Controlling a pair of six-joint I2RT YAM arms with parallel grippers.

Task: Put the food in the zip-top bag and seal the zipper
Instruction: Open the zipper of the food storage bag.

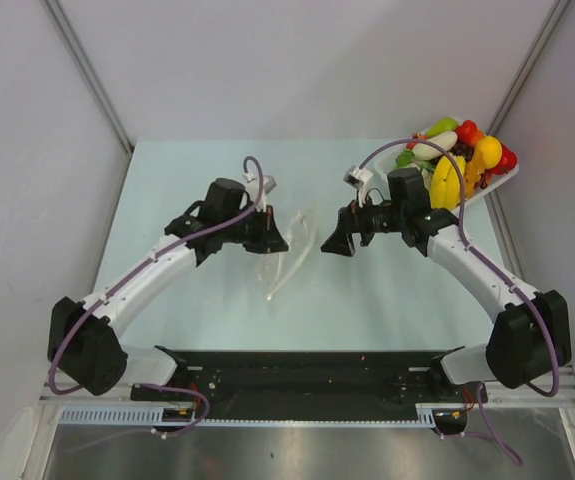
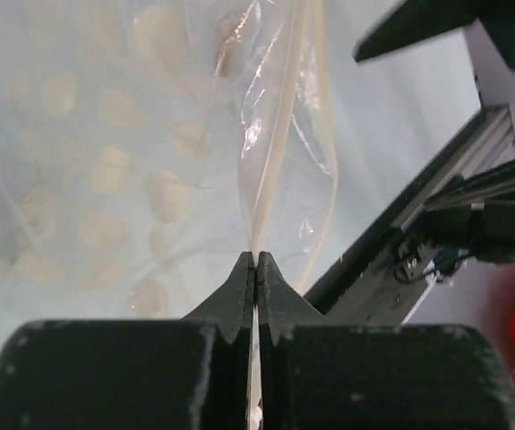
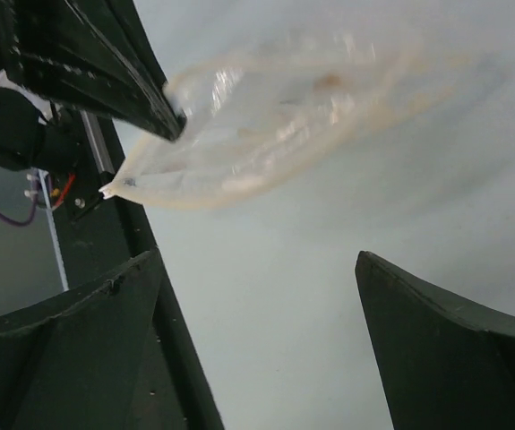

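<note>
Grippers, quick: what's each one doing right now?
Left gripper: closed, fingers pinching the edge of the zip-top bag.
Right gripper: open, holding nothing.

The zip-top bag (image 1: 292, 250) lies between the two pincers. Its zipper (image 2: 270, 170) edge sits in the jaws of the left pincer (image 1: 279, 238), and the rest spreads ahead of the tips over the table (image 1: 197, 180). The right pincer (image 1: 329, 242) faces the bag from just beside it, apart from it. The food (image 1: 457, 160) is heaped in a basket (image 1: 504, 180) behind the right pincer, well apart from the bag.
</note>
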